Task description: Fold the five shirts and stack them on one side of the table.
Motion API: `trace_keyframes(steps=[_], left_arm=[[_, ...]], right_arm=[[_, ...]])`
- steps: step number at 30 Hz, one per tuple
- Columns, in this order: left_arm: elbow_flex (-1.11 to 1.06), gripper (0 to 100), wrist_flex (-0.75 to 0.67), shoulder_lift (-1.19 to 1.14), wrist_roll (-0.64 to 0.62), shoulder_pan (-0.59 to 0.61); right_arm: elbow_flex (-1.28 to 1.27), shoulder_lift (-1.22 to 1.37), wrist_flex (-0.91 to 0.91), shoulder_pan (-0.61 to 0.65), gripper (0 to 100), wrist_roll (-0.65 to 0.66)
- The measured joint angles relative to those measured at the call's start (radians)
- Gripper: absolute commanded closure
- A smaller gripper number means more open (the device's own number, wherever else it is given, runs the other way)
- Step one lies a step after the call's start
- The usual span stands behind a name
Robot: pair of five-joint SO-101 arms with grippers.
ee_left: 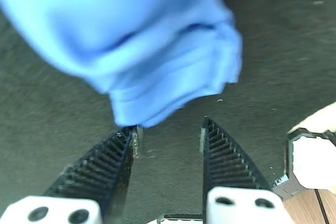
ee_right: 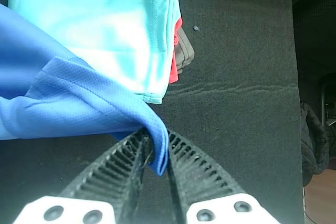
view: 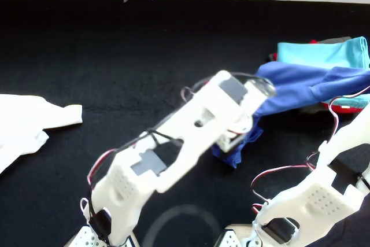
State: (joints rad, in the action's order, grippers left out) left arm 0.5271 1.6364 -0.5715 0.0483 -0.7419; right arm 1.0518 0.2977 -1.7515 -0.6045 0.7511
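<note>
A blue shirt point(view: 300, 85) stretches from the right side of the table toward the middle, and its bunched end point(view: 237, 148) hangs down by my left arm point(view: 196, 125). In the left wrist view, my left gripper point(ee_left: 168, 129) is open, with the blue bundle point(ee_left: 157, 51) just ahead of it and brushing one fingertip point(ee_left: 128, 135). My right gripper point(ee_right: 155, 148) is shut on a hem of the blue shirt point(ee_right: 63, 98). Beneath the blue cloth lies a stack with a cyan shirt point(view: 324, 53) on top and red point(ee_right: 174, 56) and grey point(ee_right: 185, 51) layers under it. A white shirt point(view: 29, 122) lies crumpled at the left.
The table is covered in black cloth point(view: 144, 44). My right arm point(view: 324, 195) stands at the front right corner, with red and white wires looping beside it. The table's wooden edge point(ee_left: 315, 205) is seen by the left gripper.
</note>
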Motion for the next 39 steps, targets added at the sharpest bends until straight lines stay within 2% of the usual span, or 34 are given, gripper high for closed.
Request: trace_keyframes(steps=[5, 11, 20, 22, 25, 28, 33, 39], left_arm=[[0.04, 82, -0.009, 0.0, 0.0, -0.055], [0.023, 82, -0.133, 0.0, 0.0, -0.06], [-0.13, 82, -0.307, 0.0, 0.012, -0.041], [-0.161, 86, -0.33, 0.0, 0.048, -0.02], [-0.167, 100, -0.334, 0.0, 0.078, 0.011], [-0.167, 99, -0.334, 0.0, 0.081, 0.034], [-0.109, 99, -0.273, 0.0, 0.081, 0.061], [0.17, 99, 0.006, 0.0, 0.091, 0.129]], right_arm=[[0.0, 0.0, 0.0, 0.0, 99.3, 0.0], [0.0, 0.0, 0.0, 0.0, 99.3, 0.0], [0.0, 0.0, 0.0, 0.0, 99.3, 0.0], [0.0, 0.0, 0.0, 0.0, 99.3, 0.0], [0.0, 0.0, 0.0, 0.0, 99.3, 0.0], [0.0, 0.0, 0.0, 0.0, 99.3, 0.0], [0.0, -0.006, 0.0, 0.014, 99.3, -0.005], [0.0, -0.143, 0.0, 0.118, 99.3, -0.114]])
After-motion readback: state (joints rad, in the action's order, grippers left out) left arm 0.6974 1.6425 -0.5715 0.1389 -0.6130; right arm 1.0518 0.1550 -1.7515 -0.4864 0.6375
